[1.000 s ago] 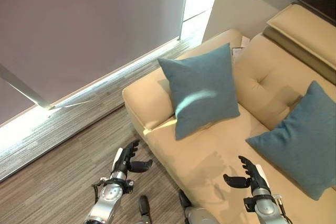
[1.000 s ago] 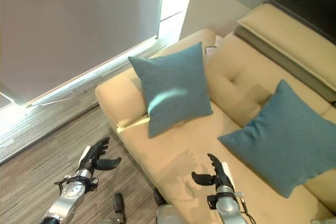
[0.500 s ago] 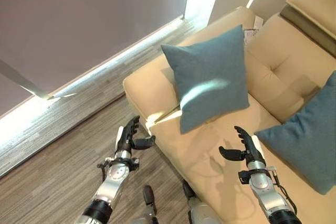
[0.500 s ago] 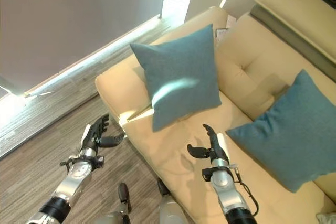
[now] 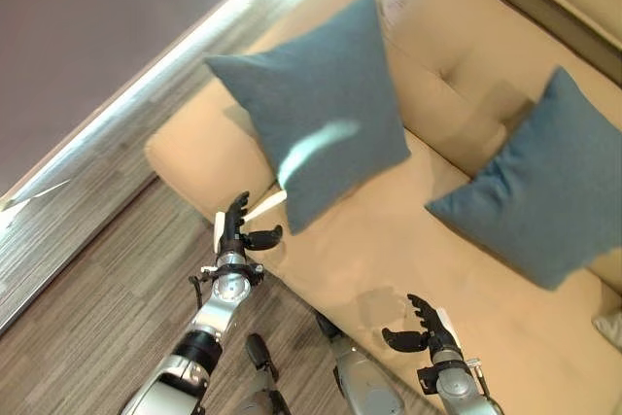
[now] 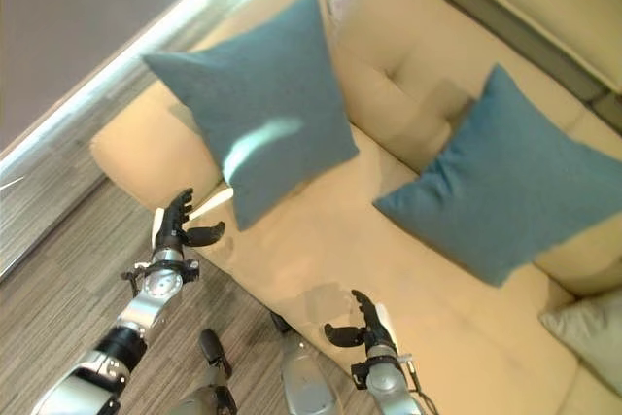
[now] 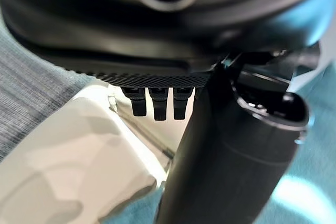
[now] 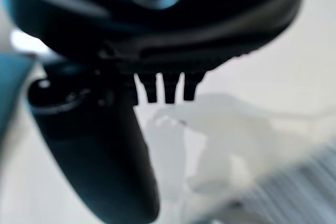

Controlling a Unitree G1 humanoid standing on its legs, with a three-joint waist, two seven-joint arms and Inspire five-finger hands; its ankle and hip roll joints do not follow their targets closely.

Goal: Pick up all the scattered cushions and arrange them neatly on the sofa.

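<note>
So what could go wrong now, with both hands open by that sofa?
The left cushion leans tilted on the seat near the left hand; a clumsy nudge could push it out of place. The right hand hovers low over the sofa and might press into the seat rather than reach the right cushion.

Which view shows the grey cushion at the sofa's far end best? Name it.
The right eye view: the grey cushion shows more fully at the sofa's end. The left eye view catches just its corner at the picture's edge.
</note>
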